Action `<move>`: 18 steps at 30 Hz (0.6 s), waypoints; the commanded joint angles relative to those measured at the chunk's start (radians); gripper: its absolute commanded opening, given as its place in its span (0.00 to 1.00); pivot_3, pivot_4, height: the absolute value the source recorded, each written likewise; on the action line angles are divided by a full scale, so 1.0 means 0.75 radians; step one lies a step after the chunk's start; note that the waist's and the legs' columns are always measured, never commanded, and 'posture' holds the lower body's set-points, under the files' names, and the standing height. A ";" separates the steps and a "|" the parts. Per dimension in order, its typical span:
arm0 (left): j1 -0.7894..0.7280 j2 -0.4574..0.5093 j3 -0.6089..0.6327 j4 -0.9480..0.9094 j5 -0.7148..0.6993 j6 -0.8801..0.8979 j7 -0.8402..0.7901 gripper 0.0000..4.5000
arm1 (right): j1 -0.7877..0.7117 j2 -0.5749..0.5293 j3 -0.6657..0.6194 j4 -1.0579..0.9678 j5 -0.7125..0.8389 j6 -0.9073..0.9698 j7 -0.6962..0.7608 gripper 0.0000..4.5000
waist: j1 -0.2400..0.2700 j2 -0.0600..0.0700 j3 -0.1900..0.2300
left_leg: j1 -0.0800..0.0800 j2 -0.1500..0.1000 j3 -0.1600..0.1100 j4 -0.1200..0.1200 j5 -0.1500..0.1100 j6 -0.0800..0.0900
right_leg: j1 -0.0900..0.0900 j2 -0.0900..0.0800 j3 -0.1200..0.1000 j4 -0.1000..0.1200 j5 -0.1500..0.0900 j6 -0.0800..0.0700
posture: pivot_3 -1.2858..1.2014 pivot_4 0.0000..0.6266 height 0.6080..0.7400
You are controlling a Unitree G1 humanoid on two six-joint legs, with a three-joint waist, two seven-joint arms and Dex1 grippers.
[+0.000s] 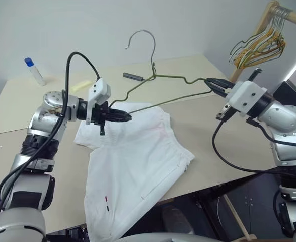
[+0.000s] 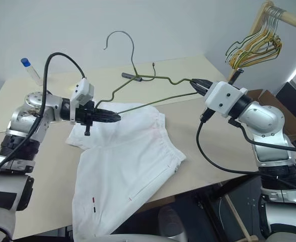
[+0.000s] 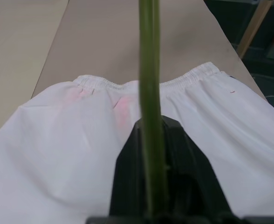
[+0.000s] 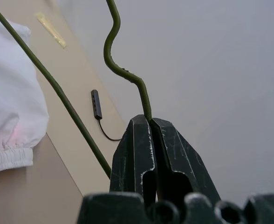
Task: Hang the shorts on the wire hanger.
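— Shorts first: where are they? — The thin white fabric shorts (image 1: 133, 166) with the gathered elastic waistband lie flat on the beige table (image 1: 198, 70), waistband towards the right, one leg hanging off the near edge. Nothing grips them.

— And the hanger? — The thin, dark greenish-grey wire hanger (image 1: 158, 83) is held up in the air over the far part of the shorts, hook pointing up. Each end is pinched: the left gripper (image 1: 124, 116) has its black fingers clamped tight on the left corner, and the right gripper (image 1: 214, 84) is closed just as tightly on the right corner.

— Why both ends? — I'd say it keeps the light wire steady and level, bottom bar just above the shorts, so the cloth can be threaded over it.

— But both grippers are occupied. — Yes, that's the snag; one probably has to let go to lift the shorts.

— Anything else around? — A bunch of yellowish and green hangers (image 1: 259, 48) on a wooden rail far right, a blue-capped clear tube (image 1: 34, 70) far left, and a small dark USB hub on the table.
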 commanded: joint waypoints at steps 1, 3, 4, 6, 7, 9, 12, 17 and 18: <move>0.015 0.012 0.055 -0.075 0.013 -0.009 0.051 0.01 | -0.015 -0.018 -0.063 -0.055 0.029 0.016 0.003 0.00 | 0.001 0.000 0.000 | 0.000 0.000 0.000 0.000 0.000 0.000 | 0.000 0.000 0.000 0.000 0.000 0.000 | 0.43 0.00 1.00; 0.037 0.024 0.073 -0.107 0.009 -0.008 0.063 0.00 | 0.016 -0.044 -0.068 -0.082 0.087 0.041 0.075 0.12 | 0.002 0.000 0.000 | 0.000 0.000 0.000 0.000 0.000 0.000 | 0.000 0.000 0.000 0.000 0.000 0.000 | 0.43 0.00 1.00; 0.046 0.028 0.080 -0.122 0.005 -0.004 0.066 0.00 | 0.028 -0.053 -0.073 -0.092 0.110 0.050 0.100 0.17 | 0.002 0.000 0.000 | 0.000 0.000 0.000 0.000 0.000 0.000 | 0.000 0.000 0.000 0.000 0.000 0.000 | 0.43 0.00 1.00; 0.084 0.068 0.094 -0.181 0.013 0.002 0.072 0.00 | 0.074 -0.103 -0.092 -0.144 0.217 0.113 0.212 0.32 | 0.003 0.000 0.000 | 0.000 0.000 -0.001 0.000 0.000 0.000 | 0.000 0.000 0.000 0.000 0.000 0.000 | 0.43 0.00 1.00; 0.111 0.106 0.096 -0.212 0.026 -0.009 0.061 0.00 | 0.097 -0.137 -0.108 -0.183 0.297 0.190 0.277 0.40 | 0.004 0.000 0.000 | -0.001 -0.001 -0.001 0.000 0.000 0.000 | 0.000 -0.001 0.000 0.000 0.000 0.000 | 0.43 0.00 1.00; 0.160 0.174 0.092 -0.255 0.063 -0.057 0.044 0.00 | 0.122 -0.200 -0.134 -0.237 0.427 0.324 0.383 0.56 | 0.001 0.001 0.001 | -0.001 0.000 -0.001 0.000 0.000 0.000 | 0.000 -0.001 0.000 0.000 0.000 0.000 | 0.43 0.00 1.00; 0.211 0.250 0.078 -0.293 0.126 -0.144 0.037 0.00 | 0.104 -0.314 -0.138 -0.285 0.597 0.558 0.535 0.79 | 0.007 0.002 0.002 | 0.001 0.000 -0.001 0.000 0.000 0.000 | 0.001 -0.001 0.000 0.001 0.000 0.000 | 0.44 0.00 1.00; 0.249 0.271 0.082 -0.367 0.138 -0.178 0.039 0.00 | -0.037 -0.318 -0.063 -0.273 0.676 0.728 0.632 0.94 | 0.027 0.002 0.002 | 0.003 0.001 0.000 0.001 0.000 0.000 | 0.003 0.000 0.000 0.000 0.000 0.000 | 0.44 0.00 1.00; 0.251 0.261 0.081 -0.390 0.132 -0.167 0.045 0.00 | -0.091 -0.315 -0.001 -0.267 0.638 0.774 0.643 0.94 | 0.032 0.003 0.002 | 0.003 0.001 0.000 0.001 0.000 0.000 | 0.002 0.000 0.000 0.000 0.000 0.000 | 0.44 0.00 1.00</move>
